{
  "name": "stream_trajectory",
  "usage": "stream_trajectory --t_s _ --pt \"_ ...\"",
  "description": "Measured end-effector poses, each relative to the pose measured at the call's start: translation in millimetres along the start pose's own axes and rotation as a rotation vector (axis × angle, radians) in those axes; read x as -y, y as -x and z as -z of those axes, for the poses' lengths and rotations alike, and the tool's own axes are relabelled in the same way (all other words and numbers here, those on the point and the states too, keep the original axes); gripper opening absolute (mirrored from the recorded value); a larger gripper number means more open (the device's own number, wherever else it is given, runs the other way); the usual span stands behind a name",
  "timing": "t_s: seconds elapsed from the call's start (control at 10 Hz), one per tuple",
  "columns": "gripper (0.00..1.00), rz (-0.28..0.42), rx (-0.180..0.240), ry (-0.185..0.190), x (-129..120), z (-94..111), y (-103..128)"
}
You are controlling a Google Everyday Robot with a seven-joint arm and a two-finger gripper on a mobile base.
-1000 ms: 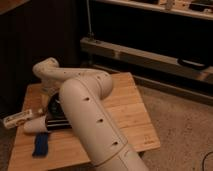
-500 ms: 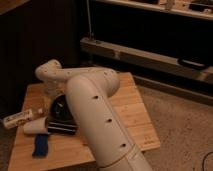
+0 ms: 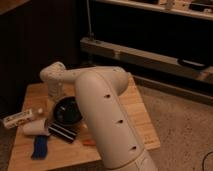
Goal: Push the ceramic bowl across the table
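Observation:
The ceramic bowl [image 3: 67, 111] is glossy black, round and shallow. It sits on the left half of the light wooden table [image 3: 136, 112]. My white arm rises from the bottom of the view, bends over the table and comes down at the bowl's far left rim. The gripper [image 3: 52, 102] is low at that rim, right against the bowl's left side. Part of the bowl's right side is hidden behind my arm.
A black-and-white striped cylinder [image 3: 62, 132] lies just in front of the bowl. A white cup [image 3: 35, 128] lies on its side to its left. A white labelled bottle [image 3: 18, 119] lies at the left edge. A blue object [image 3: 40, 147] and a small orange item [image 3: 88, 142] lie near the front edge.
My arm's bend and wrist have shifted to the right. The bowl has slid a little right with them, and more of it shows now.

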Motion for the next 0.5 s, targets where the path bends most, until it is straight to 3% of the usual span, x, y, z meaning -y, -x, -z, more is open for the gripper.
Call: stream_trajectory --t_s 0.5 --pt "0.8 -0.038 0.035 0.022 -9.0 4.4 -21.5"
